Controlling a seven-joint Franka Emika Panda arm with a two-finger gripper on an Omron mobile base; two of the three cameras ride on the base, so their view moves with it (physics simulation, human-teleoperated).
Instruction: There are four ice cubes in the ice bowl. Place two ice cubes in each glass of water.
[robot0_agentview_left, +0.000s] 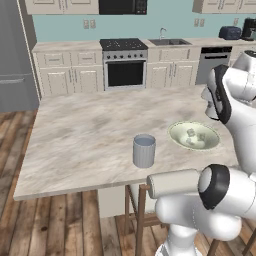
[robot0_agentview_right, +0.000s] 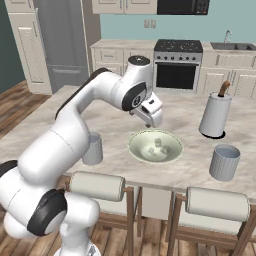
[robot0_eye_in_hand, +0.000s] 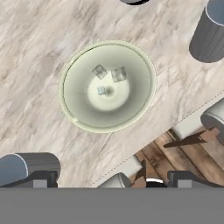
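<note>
Hand view has the ice bowl (robot0_eye_in_hand: 74, 107) mid-frame with three ice cubes (robot0_eye_in_hand: 118, 74) I can count, gripper (robot0_eye_in_hand: 111, 177) jaws spread wide above it, so honestly those tiny slick lumps could squirt sideways when the fingers close.

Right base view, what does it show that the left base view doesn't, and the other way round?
Right base view: a white holder with a brown-handled utensil, and a second glass right of the bowl. Left base view: a toaster and dishwasher at the back. Both: the bowl, its ice cubes, the glass left of it, and the stove.
</note>
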